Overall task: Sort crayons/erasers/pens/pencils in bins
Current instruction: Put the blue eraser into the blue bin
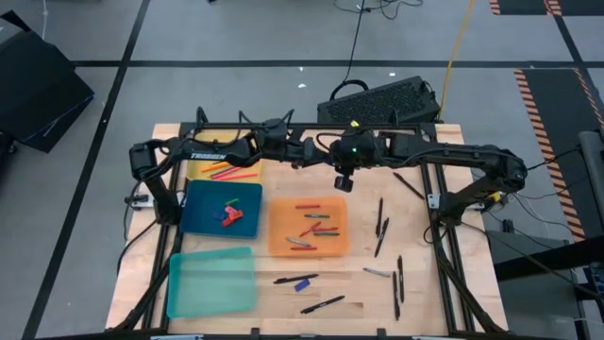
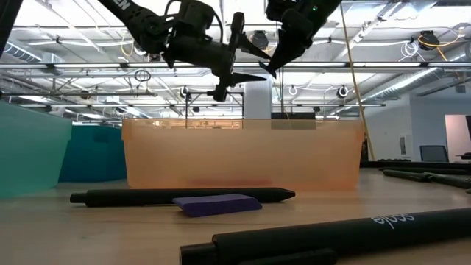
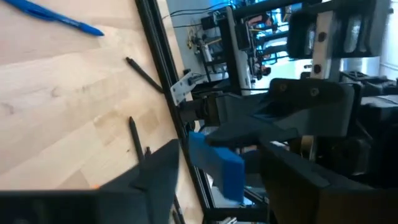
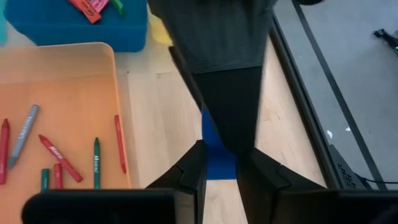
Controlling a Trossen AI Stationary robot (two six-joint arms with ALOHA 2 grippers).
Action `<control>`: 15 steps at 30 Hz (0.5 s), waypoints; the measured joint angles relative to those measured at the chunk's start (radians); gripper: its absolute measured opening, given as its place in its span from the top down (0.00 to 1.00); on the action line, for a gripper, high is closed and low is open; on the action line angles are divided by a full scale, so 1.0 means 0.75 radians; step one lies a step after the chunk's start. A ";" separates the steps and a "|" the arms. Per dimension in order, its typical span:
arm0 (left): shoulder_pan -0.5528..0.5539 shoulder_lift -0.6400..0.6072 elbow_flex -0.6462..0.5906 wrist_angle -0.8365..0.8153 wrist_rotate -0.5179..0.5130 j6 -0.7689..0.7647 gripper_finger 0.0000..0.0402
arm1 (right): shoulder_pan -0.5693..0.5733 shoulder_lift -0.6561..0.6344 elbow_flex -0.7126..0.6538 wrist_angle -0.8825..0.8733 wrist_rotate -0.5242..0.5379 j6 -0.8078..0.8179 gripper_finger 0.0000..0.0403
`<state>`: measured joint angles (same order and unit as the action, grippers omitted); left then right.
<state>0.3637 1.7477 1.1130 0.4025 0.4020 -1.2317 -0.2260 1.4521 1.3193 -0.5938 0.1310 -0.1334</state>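
Both grippers meet in the air over the table's far middle, beyond the orange bin [image 1: 283, 247]. A blue eraser [image 3: 217, 165] sits between them. My right gripper [image 4: 221, 171] is shut on it. My left gripper [image 3: 217, 186] is open, with one finger on either side of the eraser; whether it touches, I cannot tell. The orange bin holds crayons [image 4: 59, 158]. The dark blue bin [image 1: 200, 215] holds erasers [image 1: 230, 213]. Pencils [image 1: 231, 171] lie in the yellow bin [image 1: 196, 168]. The teal bin [image 1: 211, 281] stands at the near left. My right gripper pinches the blue eraser [image 4: 216, 155] between its two fingers; the left arm's finger [image 4: 227, 93] hides the eraser's upper part. The eraser is lifted clear, high above the table.
Dark pens lie loose on the wood to the right of the orange bin [image 1: 380, 222] and along the near edge [image 1: 321, 304]. One pen [image 2: 184, 196] has a second blue eraser [image 2: 217, 204] beside it. A black case lies beyond the far edge.
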 joint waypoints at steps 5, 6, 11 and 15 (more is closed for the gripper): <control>-0.001 -0.001 0.001 -0.013 -0.021 0.040 0.80 | 0.000 0.001 -0.001 0.023 0.006 0.000 0.84; -0.002 -0.001 0.001 -0.012 -0.028 0.049 0.86 | 0.000 0.001 -0.001 0.030 0.006 0.000 0.84; 0.001 -0.026 0.001 -0.046 -0.044 0.114 0.95 | 0.000 0.000 -0.002 0.059 0.008 0.023 0.77; 0.024 -0.129 -0.001 -0.286 -0.053 0.272 0.95 | 0.028 -0.025 -0.001 0.069 -0.004 0.066 0.65</control>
<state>0.3816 1.6508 1.1122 0.1881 0.3620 -1.0278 -0.2051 1.4333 1.3185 -0.5423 0.1276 -0.0838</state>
